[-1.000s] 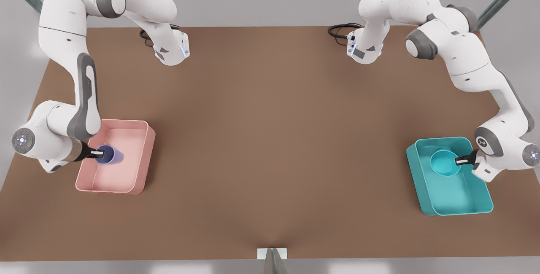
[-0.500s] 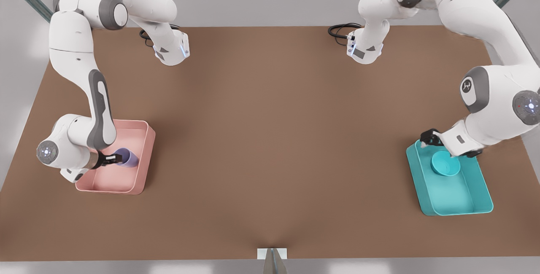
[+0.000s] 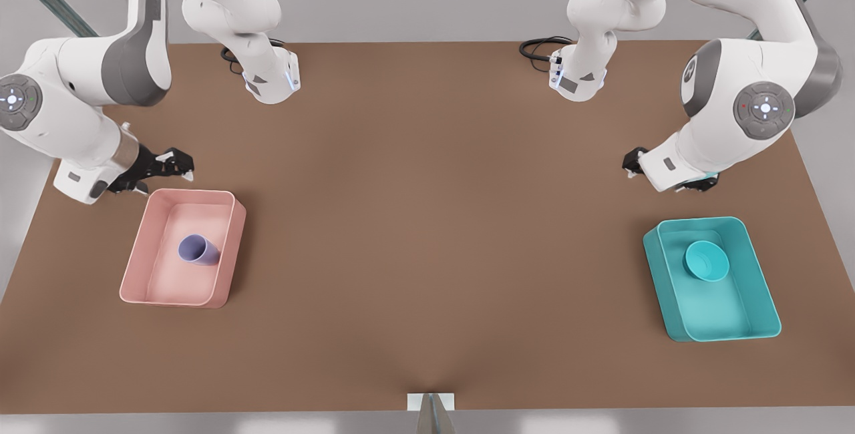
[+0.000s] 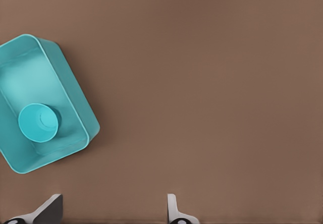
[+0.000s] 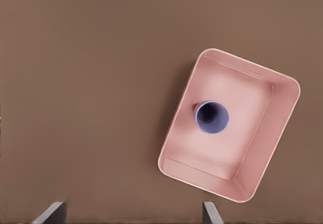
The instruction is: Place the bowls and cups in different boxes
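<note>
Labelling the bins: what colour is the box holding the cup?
Pale pink box; clearest in the right wrist view.

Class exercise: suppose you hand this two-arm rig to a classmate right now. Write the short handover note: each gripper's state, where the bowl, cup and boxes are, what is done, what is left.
Left gripper: open, empty, raised over the table beyond the teal box, at the front view's right.
Right gripper: open, empty, raised just beyond the pink box, at the front view's left.
Teal bowl: sits inside the teal box.
Purple cup: stands inside the pink box, free of the gripper.
Done: bowl and cup are in different boxes, both released.
Left: nothing to place; only park the arms, if wanted.
</note>
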